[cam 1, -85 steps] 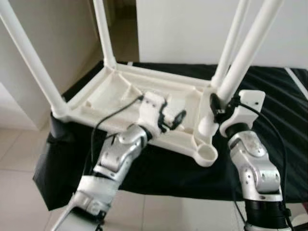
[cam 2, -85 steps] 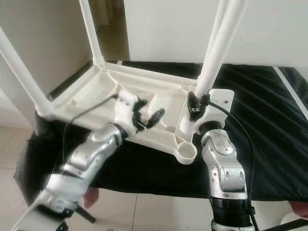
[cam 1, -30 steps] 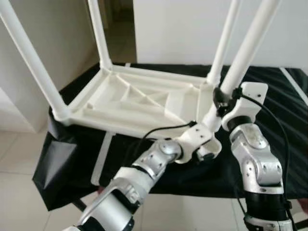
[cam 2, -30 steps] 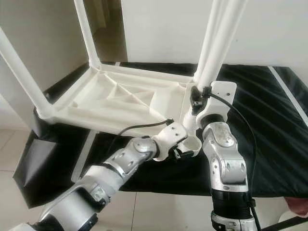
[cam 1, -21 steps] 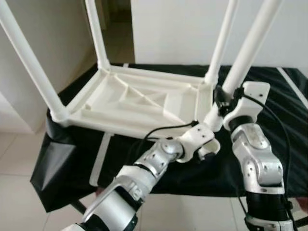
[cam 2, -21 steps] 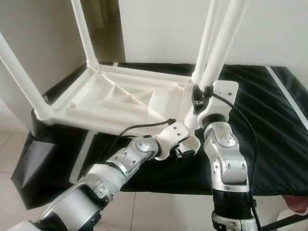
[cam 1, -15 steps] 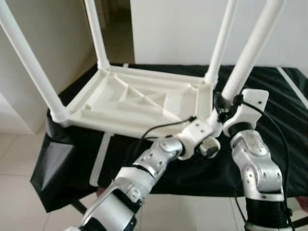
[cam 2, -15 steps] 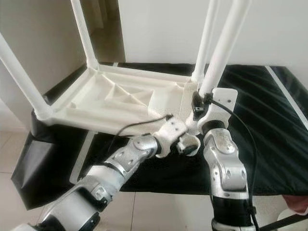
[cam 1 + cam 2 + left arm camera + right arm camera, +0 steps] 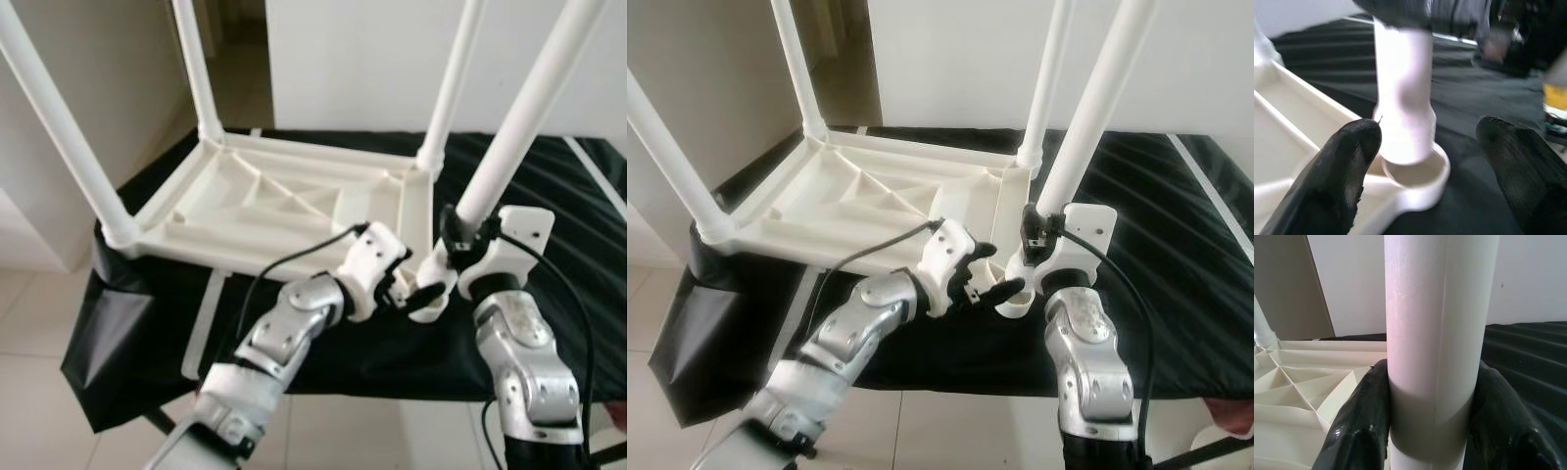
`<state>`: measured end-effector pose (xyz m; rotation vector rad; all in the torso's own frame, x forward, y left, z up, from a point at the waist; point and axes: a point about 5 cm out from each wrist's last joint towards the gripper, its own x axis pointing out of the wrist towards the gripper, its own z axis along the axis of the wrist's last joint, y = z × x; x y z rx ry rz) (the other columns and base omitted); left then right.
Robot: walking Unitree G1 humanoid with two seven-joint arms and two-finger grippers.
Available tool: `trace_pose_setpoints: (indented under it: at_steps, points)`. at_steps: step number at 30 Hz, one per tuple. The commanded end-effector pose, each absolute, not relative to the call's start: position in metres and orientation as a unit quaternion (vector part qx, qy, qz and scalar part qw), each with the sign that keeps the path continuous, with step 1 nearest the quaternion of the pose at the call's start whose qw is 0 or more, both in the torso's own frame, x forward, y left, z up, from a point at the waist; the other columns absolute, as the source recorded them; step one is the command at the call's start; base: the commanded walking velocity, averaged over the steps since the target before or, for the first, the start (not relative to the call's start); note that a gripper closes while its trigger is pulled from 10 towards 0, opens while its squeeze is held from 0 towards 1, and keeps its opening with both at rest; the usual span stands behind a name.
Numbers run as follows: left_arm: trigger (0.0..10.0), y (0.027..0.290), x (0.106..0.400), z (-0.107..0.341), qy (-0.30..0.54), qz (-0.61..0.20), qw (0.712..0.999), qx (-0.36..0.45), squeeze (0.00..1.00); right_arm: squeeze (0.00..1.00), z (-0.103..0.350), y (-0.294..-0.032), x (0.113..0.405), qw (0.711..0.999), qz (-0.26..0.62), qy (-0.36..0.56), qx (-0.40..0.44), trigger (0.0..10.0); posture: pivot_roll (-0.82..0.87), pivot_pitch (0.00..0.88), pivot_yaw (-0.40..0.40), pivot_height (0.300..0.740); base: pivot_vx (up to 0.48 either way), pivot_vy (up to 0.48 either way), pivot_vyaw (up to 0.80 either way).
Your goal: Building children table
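— Since the frame half a second back, what's different?

— Mostly the left arm; it has drawn back from under the corner, and the left gripper (image 9: 988, 272) now sits just beside the round corner socket (image 9: 1011, 297), on the inner side of it; the fingers are spread apart, one black fingertip (image 9: 1347, 166) on each side of the socket in the left wrist view, neither pressing on it as far as I can tell.

— And the right side?

— The right gripper (image 9: 1039, 235) is clamped around the fourth leg (image 9: 1091, 116); in the right wrist view both fingers (image 9: 1361, 421) press against the white tube from opposite sides; the leg tilts up and away to the right, and its lower end is just above the socket.

— Where is the table itself?

— The white table top (image 9: 265, 211) lies upside down on a surface draped with a black cloth (image 9: 568, 225); its ribbed underside faces up; the three other legs, near left (image 9: 64, 127), far left (image 9: 196, 69) and far right (image 9: 451, 83), stand upright in their corners; the socket corner is over the cloth, inside its near edge.

— Anything around it?

— Pale floor tiles (image 9: 39, 352) below, and a white wall (image 9: 362, 59) behind.
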<state>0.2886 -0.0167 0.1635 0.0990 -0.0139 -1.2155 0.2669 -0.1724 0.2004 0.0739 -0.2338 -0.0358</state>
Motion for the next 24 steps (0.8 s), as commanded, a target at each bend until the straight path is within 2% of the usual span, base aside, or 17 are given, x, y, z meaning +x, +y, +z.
trace_pose_setpoints:
  at_steps: [1,6,7,11,24]
  points:
    - [10.0,-0.016,0.281,0.158,0.009,-0.606,0.794,0.050,0.00,0.00,0.203,-0.171,0.263,0.991,-0.012,-0.129,0.035,10.0,0.02,0.000,-0.030,0.740,0.000,0.000,0.00]
    - [10.0,-0.009,0.279,0.154,0.024,-0.607,0.792,0.056,0.00,0.00,0.200,-0.168,0.261,0.991,0.003,-0.130,0.037,10.0,0.02,0.000,-0.031,0.740,0.000,0.000,0.00]
    - [10.0,-0.003,0.273,0.149,0.054,-0.616,0.785,0.044,0.00,0.00,0.196,-0.167,0.258,0.991,0.012,-0.130,0.029,10.0,0.02,0.000,-0.033,0.740,0.000,0.000,0.00]
    - [10.0,0.001,0.263,0.146,0.089,-0.631,0.770,0.014,0.00,0.00,0.183,-0.168,0.251,0.992,0.019,-0.121,0.029,10.0,0.02,0.000,-0.034,0.740,0.000,0.000,0.00]
    - [10.0,0.006,0.264,0.146,0.090,-0.610,0.787,0.022,0.00,0.00,0.157,-0.162,0.235,0.994,0.063,-0.089,0.000,10.0,0.01,0.000,-0.037,0.740,0.000,0.000,0.00]
